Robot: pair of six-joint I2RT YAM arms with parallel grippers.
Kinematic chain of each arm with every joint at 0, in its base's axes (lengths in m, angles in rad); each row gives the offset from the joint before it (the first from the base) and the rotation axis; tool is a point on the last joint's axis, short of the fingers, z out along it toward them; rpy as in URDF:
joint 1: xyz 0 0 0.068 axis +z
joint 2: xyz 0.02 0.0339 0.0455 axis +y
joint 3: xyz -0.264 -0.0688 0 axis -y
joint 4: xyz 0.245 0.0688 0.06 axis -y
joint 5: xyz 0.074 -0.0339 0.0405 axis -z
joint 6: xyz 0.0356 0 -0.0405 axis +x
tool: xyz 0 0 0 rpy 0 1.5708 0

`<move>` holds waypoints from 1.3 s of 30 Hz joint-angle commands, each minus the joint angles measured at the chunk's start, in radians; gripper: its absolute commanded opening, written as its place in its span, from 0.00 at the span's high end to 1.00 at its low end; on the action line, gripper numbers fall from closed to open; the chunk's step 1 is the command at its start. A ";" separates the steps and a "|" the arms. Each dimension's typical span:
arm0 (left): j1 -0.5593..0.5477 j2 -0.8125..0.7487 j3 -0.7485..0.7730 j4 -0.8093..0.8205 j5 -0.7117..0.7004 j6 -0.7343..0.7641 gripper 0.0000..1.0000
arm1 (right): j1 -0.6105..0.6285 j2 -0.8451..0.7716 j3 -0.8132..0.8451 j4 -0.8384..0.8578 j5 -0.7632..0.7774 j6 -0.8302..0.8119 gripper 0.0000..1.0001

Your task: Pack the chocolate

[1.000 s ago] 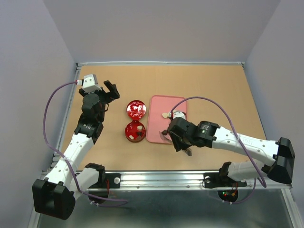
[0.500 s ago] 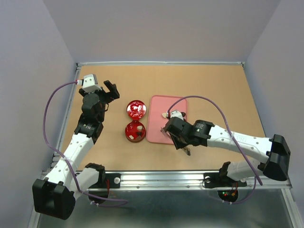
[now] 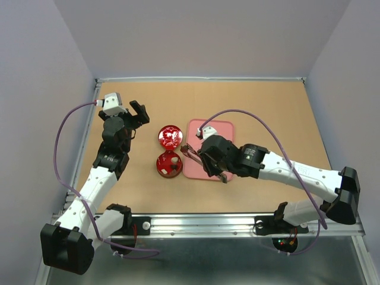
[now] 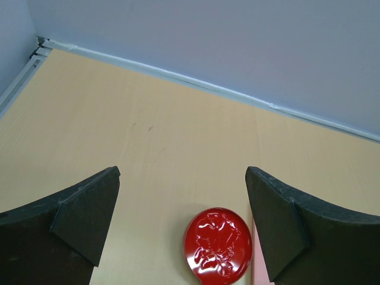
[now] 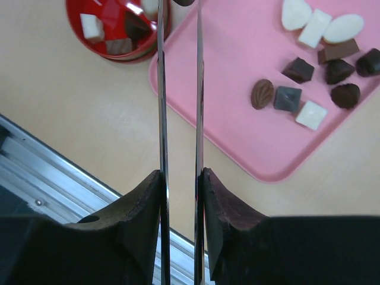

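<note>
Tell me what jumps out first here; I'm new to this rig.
A pink tray, mid-table, carries a cluster of dark and white chocolates. Left of it sits an open red tin, partly filled, while over the tray the right gripper seemingly pinches a dark piece with tongs. The left gripper hangs wide open near the lid.

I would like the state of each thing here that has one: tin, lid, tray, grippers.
Red tin: open, few chocolates inside.
Lid: open, still joined to the tin.
Pink tray: carries many loose chocolates.
Left gripper: open, empty.
Right gripper: nearly shut, apparently pinching a dark chocolate with tongs.
</note>
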 commanded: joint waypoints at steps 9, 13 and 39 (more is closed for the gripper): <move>-0.003 -0.017 0.056 0.027 -0.006 0.003 0.01 | 0.047 0.078 0.087 0.170 -0.157 -0.092 0.76; -0.005 -0.015 0.056 0.027 -0.003 0.003 0.01 | 0.049 0.098 0.094 0.187 -0.147 -0.100 0.67; -0.006 -0.014 0.057 0.027 0.000 0.003 0.01 | 0.013 0.030 0.046 0.177 0.087 -0.059 0.53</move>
